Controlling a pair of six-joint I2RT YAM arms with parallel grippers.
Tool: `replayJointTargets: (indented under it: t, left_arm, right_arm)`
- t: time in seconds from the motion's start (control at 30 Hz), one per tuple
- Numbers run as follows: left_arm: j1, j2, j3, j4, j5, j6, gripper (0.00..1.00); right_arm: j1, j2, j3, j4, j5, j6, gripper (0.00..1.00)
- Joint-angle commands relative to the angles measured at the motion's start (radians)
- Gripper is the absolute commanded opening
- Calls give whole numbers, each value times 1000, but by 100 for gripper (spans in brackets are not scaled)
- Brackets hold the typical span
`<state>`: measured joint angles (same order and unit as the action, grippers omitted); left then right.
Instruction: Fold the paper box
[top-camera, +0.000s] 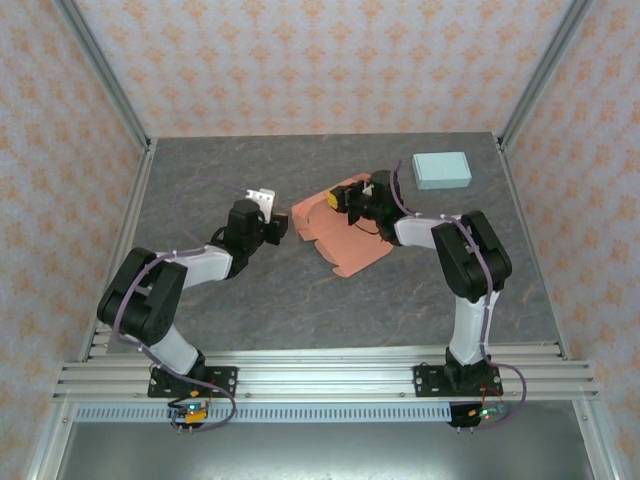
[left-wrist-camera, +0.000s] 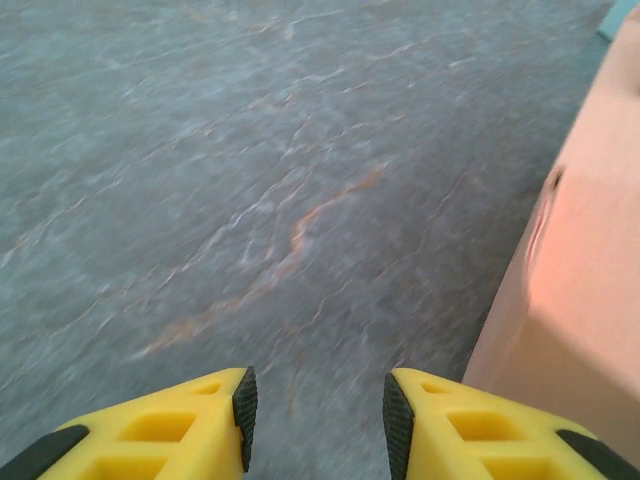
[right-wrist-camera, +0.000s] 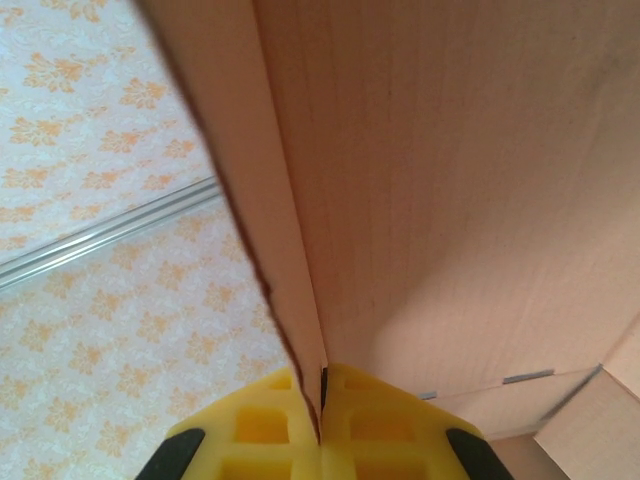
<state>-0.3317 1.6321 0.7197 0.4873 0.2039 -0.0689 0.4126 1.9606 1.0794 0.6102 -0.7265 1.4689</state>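
The right gripper (right-wrist-camera: 322, 388) is clamped on a raised panel of the paper box (top-camera: 345, 238). In the right wrist view its yellow fingers (right-wrist-camera: 400, 425) meet with only the thickness of the pink cardboard between them, and the panel stands on edge, running up and away from the tips. The left gripper (left-wrist-camera: 315, 418) is released: its two yellow fingers with black pads stand apart over bare table with nothing between them, and a wall of the box lies just beside the finger at the right of that view. Patterned wall panels (top-camera: 320, 60) with an orange motif enclose the cell on three sides. The table (top-camera: 330, 310) is a grey, stone-veined surface. An aluminium rail frame (top-camera: 320, 372) along the near edge carries both arm bases. The left arm (top-camera: 150, 295) reaches forward and toward the centre, and the right arm (top-camera: 470, 255) reaches forward and to the left, so both wrists point at the box. The paper box is a salmon-pink, partly folded blank. It lies on the table slightly right of centre, between the two grippers, with flat flaps spread toward the near side and its far portion lifted at the right gripper. A small light blue box (top-camera: 441, 170) sits well apart, near the far right corner of the table.
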Motion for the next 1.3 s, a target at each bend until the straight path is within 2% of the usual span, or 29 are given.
replayJointTargets:
  t: [0.0,0.23,0.43,0.57,0.77,1.0,1.13,1.27]
  left_arm:
    - [2,33,37,29,76,15,41]
    - [-36,87,85,-3,138,35,41]
    - [-65,113,69,53,132,0,40]
    - [-95,106,55,81,160,-28,41]
    - [-123,107,39,117,138,-55,41]
    - [-137,146,69,97,81,-52,41]
    - [-137,162,94,71,81,-49,41]
    - [-138,187,102,114,116,-87,41]
  right_arm:
    - [1,23,-17,13,-14,17,4]
    - [8,30,-26,17,-2,16,4]
    - [10,36,-34,39,11,23,3]
    - [11,24,-62,132,23,34,3]
    - [7,38,-107,392,50,109,4]
    - [-17,-3,-184,303,28,-32,7]
    - [-8,11,-207,321,37,-28,7]
    - [0,17,-213,354,55,-16,9]
